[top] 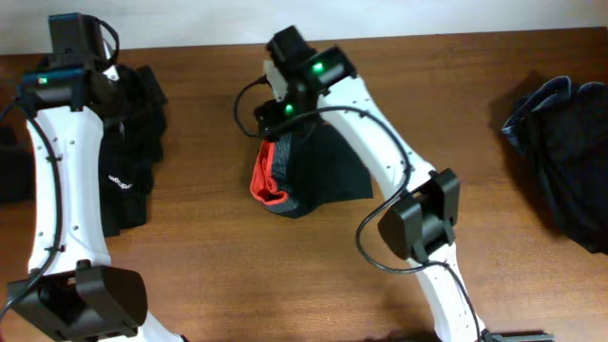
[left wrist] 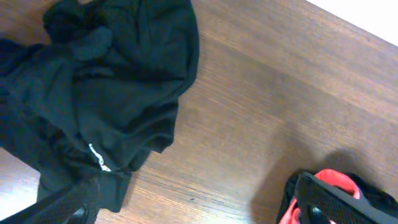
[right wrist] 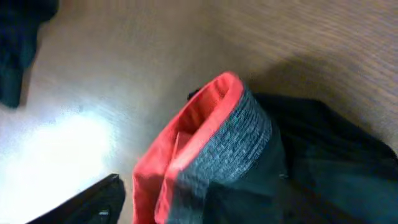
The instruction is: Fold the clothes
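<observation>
The black long trousers (top: 323,176) lie bunched in the middle of the brown wooden table (top: 209,237). Their bright red lining (right wrist: 186,137) and speckled grey knit waistband (right wrist: 239,143) are rolled up at the left end. Bare wood lies open in front of them and on both sides of them.

The right gripper (top: 271,128) hangs just above this rolled end. In the right wrist view both fingers show, spread apart. The jaws do not hold the cloth.

The left gripper (left wrist: 193,208) is over the heap of black garments (top: 133,142) with a small white logo (top: 119,180), near the left edge. Its jaws are spread wide and hold nothing.

A dark navy crumpled garment (top: 560,142) lies at the right edge, well apart from the trousers. The right arm crosses the wood between them.
</observation>
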